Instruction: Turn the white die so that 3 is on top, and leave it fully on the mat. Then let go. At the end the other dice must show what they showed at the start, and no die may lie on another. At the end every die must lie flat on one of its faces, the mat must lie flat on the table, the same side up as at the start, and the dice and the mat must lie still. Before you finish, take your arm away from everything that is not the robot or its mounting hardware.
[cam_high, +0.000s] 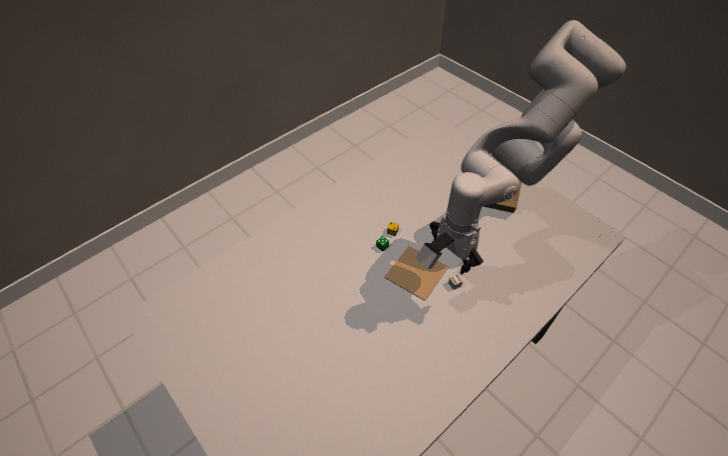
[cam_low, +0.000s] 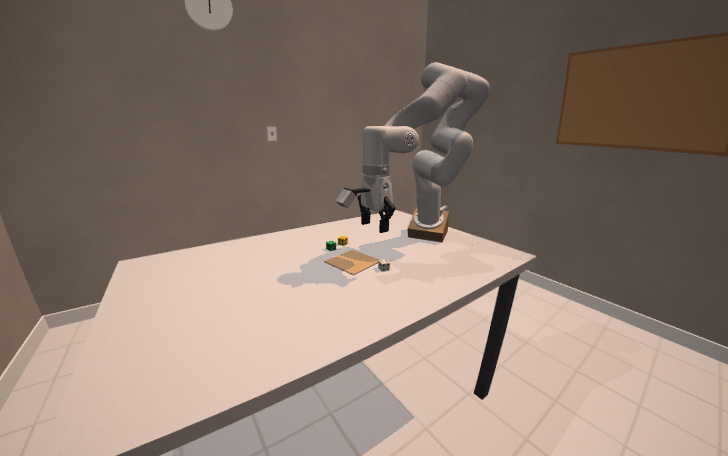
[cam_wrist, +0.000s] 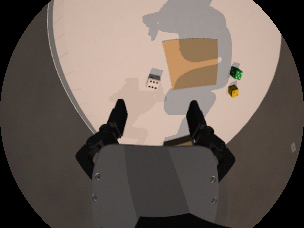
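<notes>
The white die (cam_high: 455, 281) (cam_low: 383, 265) (cam_wrist: 153, 82) lies flat on the table, just off one corner of the mat. Its top face shows several pips in two rows. The tan mat (cam_high: 429, 283) (cam_low: 354, 268) (cam_wrist: 176, 60) lies flat. The green die (cam_high: 382, 243) (cam_low: 330, 245) (cam_wrist: 236, 73) and the yellow die (cam_high: 392, 228) (cam_low: 342, 240) (cam_wrist: 233, 91) sit apart from each other on the table, beyond the mat's other side. My gripper (cam_low: 375, 224) (cam_wrist: 157, 107) is open and empty, raised above the table. In the top view one fingertip is hidden.
The arm's wooden base block (cam_low: 427, 232) stands at the back of the table (cam_low: 214, 322). The wrist camera's housing (cam_high: 428, 255) (cam_low: 346, 197) sticks out from the gripper, over the mat in the top view. The arm's shadow falls across part of the mat.
</notes>
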